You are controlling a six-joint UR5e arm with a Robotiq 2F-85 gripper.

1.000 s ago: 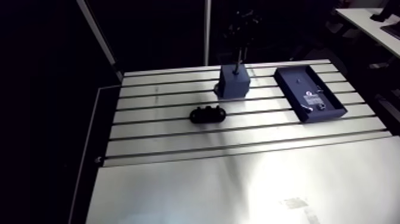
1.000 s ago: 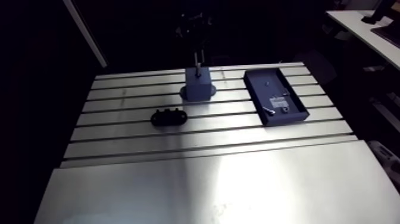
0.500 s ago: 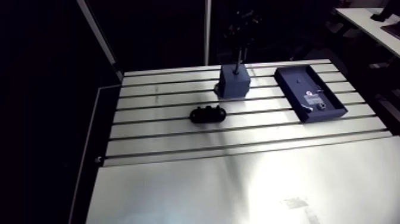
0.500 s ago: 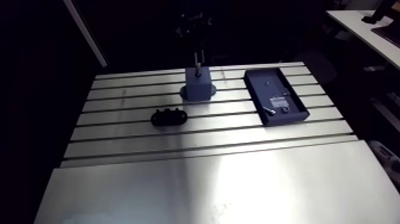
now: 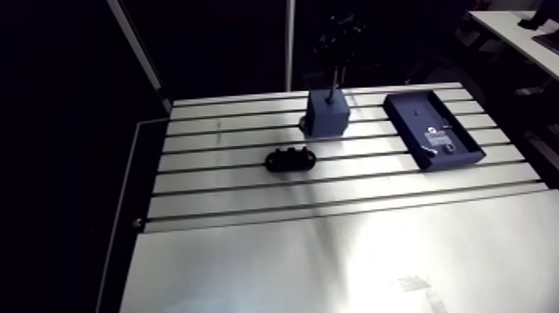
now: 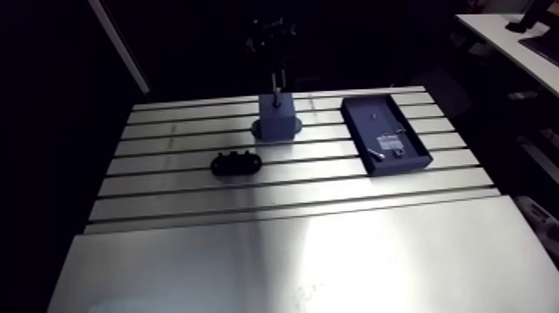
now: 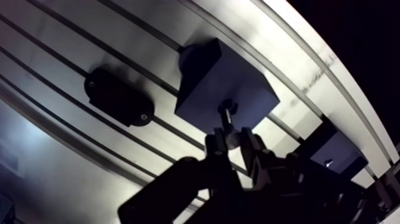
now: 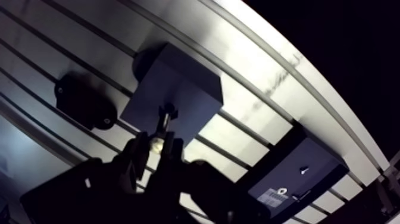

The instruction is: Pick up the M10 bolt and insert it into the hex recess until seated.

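Slotted aluminium worktop (image 5: pixel 249 266) runs away from you, plain sheet nearest and grooves beyond. On the grooves, left of centre, lies a black oval plate (image 5: pixel 290 159). Just past it stands a grey-blue block (image 5: pixel 324 121), and well to the right sits a dark tray (image 5: pixel 413 112) with a few small pale parts (image 5: pixel 438 143) too small to identify.

Farthest back, your tool (image 7: pixel 233 142) hangs over the block, clenched on the bolt (image 7: pixel 228 119). The wrist view shows both fingers pressed against the shank.

The bolt stands upright, thin and dark, with a bright glint where the fingers grip it. Its wider lower end is at the block's top face, roughly mid-face. You cannot tell whether it touches or has begun to enter, because the recess is hidden beneath it.

Picking looks done, so you are likely at the insertion step. Your next move probably calls for a straight, slow descent with the shank kept vertical. A slight twist may be needed so the flats line up. Let go only once it sits fully down.
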